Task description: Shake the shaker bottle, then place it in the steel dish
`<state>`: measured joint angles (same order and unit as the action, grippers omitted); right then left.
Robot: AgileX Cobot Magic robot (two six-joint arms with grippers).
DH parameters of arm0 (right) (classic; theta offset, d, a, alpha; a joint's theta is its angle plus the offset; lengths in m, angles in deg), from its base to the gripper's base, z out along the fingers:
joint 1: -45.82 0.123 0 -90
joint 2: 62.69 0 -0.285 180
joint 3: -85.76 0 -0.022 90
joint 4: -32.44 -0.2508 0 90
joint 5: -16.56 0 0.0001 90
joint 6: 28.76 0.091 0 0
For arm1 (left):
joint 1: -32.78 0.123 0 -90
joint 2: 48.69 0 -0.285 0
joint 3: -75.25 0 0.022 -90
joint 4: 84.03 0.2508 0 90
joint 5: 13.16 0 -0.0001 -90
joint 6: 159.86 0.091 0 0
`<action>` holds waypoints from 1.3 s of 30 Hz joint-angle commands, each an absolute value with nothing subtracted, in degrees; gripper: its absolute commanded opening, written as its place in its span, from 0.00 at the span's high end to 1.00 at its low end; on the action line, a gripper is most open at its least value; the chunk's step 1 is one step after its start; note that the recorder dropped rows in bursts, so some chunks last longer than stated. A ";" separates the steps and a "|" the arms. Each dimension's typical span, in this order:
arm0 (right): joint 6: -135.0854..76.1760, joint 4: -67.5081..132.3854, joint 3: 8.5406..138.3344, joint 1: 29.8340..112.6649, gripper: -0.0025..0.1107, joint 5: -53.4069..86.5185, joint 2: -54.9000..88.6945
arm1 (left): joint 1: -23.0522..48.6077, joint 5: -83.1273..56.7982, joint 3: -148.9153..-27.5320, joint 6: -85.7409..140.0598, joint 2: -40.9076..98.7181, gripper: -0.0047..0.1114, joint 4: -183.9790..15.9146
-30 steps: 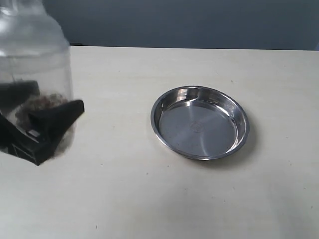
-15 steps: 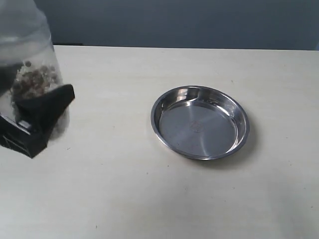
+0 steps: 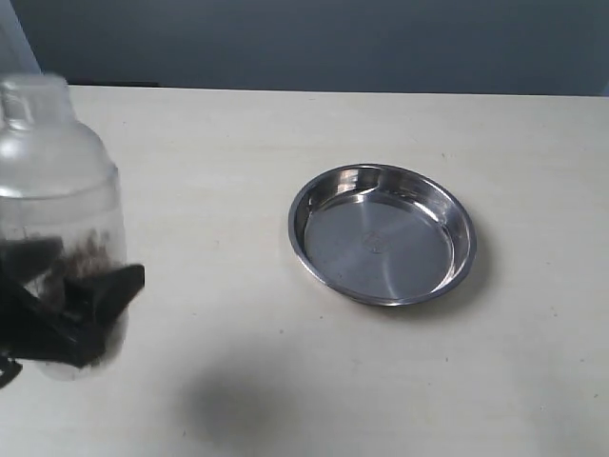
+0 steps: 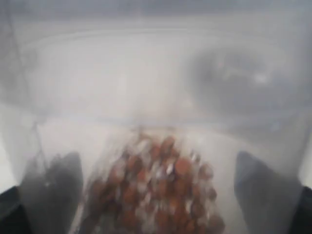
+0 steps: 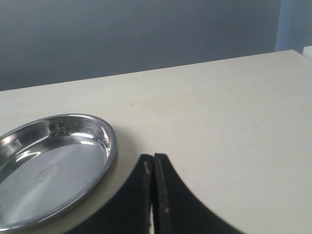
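Note:
The shaker bottle (image 3: 59, 181), clear and frosted with a small cap on top, stands upright in the air at the left of the exterior view, blurred by motion. Brown granules (image 4: 156, 190) lie in its lower part. My left gripper (image 3: 90, 268) is shut on the bottle's lower body, one black finger (image 3: 107, 295) in front and the other behind the plastic. The bottle (image 4: 156, 97) fills the left wrist view. The steel dish (image 3: 381, 249) lies empty on the table, right of centre. My right gripper (image 5: 153, 161) is shut and empty, held well above the table.
A pale table top (image 3: 238, 381) carries the dish, with a dark wall (image 3: 333, 38) behind its far edge. The bottle casts a soft shadow (image 3: 238, 405) on the table in front of it.
The bottle, held by my left gripper, went up and left, then came down lower in view, so its cap now shows. The granules shifted inside. The dish has not moved.

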<state>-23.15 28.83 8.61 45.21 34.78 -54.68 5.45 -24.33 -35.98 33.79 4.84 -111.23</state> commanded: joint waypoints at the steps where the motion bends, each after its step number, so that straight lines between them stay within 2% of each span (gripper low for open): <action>1: -23.51 28.84 8.54 45.29 0.98 34.09 -54.90 | 1.88 -28.99 -44.61 26.02 -0.61 0.96 -97.18; 3: -23.51 28.84 8.54 45.29 0.98 34.09 -54.90 | 1.69 -23.12 -47.84 28.70 -3.45 0.96 -93.01; 7: -23.51 28.84 8.54 45.29 0.98 34.09 -54.90 | 6.37 -24.81 -38.49 30.13 5.14 0.96 -107.88; 12: -23.51 28.84 8.54 45.29 0.98 34.09 -54.90 | 3.87 -27.31 -43.45 27.83 1.17 0.96 -102.07; 16: -23.51 28.84 8.54 45.29 0.98 34.09 -54.90 | 3.87 -23.04 -43.45 28.14 3.86 0.96 -102.07; 19: -23.51 28.84 8.54 45.29 0.98 34.09 -54.90 | 3.03 -28.24 -49.41 28.02 0.41 0.96 -96.98; 21: -23.51 28.84 8.54 45.29 0.98 34.09 -54.90 | 3.14 -21.82 -51.81 28.15 -2.55 0.96 -93.96; 23: -23.51 28.84 8.54 45.29 0.98 34.09 -54.90 | 4.82 -18.59 -43.17 27.99 0.87 0.96 -97.32; 25: -23.51 28.84 8.54 45.29 0.98 34.09 -54.90 | 5.25 -25.29 -36.77 26.46 4.21 0.96 -104.43; 28: -23.51 28.84 8.54 45.29 0.98 34.09 -54.90 | 5.25 -28.55 -42.58 21.49 -1.13 0.96 -96.20; 31: -23.51 28.84 8.54 45.29 0.98 34.09 -54.90 | 5.25 -24.78 -46.38 21.78 -4.60 0.96 -90.37; 34: -23.51 28.84 8.54 45.29 0.98 34.09 -54.90 | 6.64 -19.19 -40.16 23.58 -1.05 0.96 -95.42; 36: -23.51 28.84 8.54 45.29 0.98 34.09 -54.90 | 7.28 -23.55 -33.89 22.47 3.31 0.96 -103.08; 39: -23.51 28.84 8.54 45.29 0.98 34.09 -54.90 | 5.39 -28.43 -35.84 18.59 2.33 0.96 -98.71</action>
<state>-23.15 28.83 8.61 45.21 34.78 -54.68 6.82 -20.75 -34.00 21.39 3.33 -100.80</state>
